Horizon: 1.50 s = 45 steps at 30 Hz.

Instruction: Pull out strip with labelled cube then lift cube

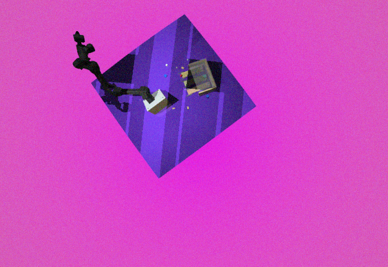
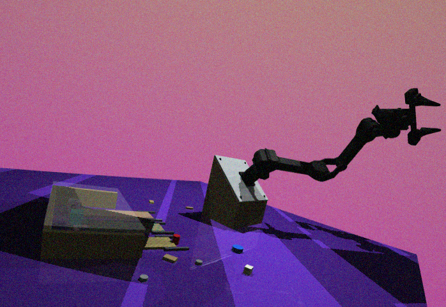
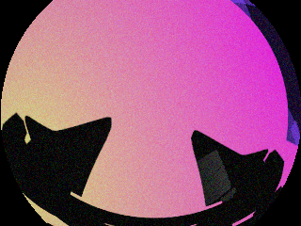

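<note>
My gripper (image 2: 439,116) (image 1: 78,35) (image 3: 153,128) is open and empty. It hangs high in the air beyond the table's edge, far from the box, and the wrist view shows only the background between the fingers. A translucent-covered tan box (image 2: 85,245) (image 1: 212,81) stands on the purple table (image 2: 285,282) (image 1: 157,148). A teal cube (image 2: 75,216) (image 1: 204,75) shows dimly inside it. Tan strips (image 2: 158,242) (image 1: 192,91) stick out of the box's open side, with dark bars at their ends. Which strip bears the cube is hidden.
The arm's wedge-shaped pedestal (image 2: 230,210) (image 1: 155,102) stands mid-table. Small loose pieces lie in front of the box: a red cylinder (image 2: 176,238), a blue disc (image 2: 237,248), a white cube (image 2: 248,269), a tan block (image 2: 170,258) and grey discs (image 2: 143,277).
</note>
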Tool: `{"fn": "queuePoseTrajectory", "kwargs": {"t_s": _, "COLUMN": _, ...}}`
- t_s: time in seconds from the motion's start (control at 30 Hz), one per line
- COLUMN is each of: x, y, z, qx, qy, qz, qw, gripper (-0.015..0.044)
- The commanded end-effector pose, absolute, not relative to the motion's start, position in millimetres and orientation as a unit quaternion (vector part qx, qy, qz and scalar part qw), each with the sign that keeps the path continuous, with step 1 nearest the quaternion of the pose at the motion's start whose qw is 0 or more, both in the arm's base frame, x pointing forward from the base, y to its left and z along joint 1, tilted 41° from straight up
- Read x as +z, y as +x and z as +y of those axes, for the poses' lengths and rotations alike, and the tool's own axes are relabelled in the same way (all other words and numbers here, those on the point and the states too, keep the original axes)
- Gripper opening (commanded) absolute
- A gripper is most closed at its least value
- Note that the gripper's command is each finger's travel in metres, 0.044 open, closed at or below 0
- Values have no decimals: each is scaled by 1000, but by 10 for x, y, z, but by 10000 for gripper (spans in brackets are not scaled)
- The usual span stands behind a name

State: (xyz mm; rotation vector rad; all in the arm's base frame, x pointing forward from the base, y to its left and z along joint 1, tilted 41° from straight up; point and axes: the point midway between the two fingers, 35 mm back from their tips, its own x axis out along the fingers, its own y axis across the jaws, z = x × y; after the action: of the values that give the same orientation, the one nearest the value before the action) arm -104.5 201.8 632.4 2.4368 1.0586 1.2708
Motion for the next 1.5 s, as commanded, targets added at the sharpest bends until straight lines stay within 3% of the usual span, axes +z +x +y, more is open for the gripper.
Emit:
{"fn": "queuePoseTrajectory", "kwargs": {"t_s": 0.0, "x": 6331, "y": -1020, "z": 2002, "qx": 427, "qy": 825, "qz": 359, "qw": 93, "gripper": 400}}
{"fn": "queuePoseTrajectory", "kwargs": {"t_s": 0.37, "x": 6410, "y": 381, "z": 1104, "qx": 279, "qy": 860, "qz": 381, "qw": -195, "gripper": 400}}
{"fn": "queuePoseTrajectory", "kwargs": {"t_s": 0.63, "x": 6032, "y": 1550, "z": 355, "qx": 148, "qy": 807, "qz": 354, "qw": -449, "gripper": 400}}
{"fn": "queuePoseTrajectory", "kwargs": {"t_s": 0.77, "x": 5855, "y": 1863, "z": 112, "qx": 139, "qy": 773, "qz": 329, "qw": -525, "gripper": 400}}
{"fn": "queuePoseTrajectory", "kwargs": {"t_s": 1.03, "x": 5142, "y": 2669, "z": -372, "qx": 39, "qy": 656, "qz": 266, "qw": -706, "gripper": 400}}
{"fn": "queuePoseTrajectory", "kwargs": {"t_s": 1.47, "x": 3159, "y": 3624, "z": -972, "qx": -92, "qy": 287, "qz": 63, "qw": -952, "gripper": 400}}
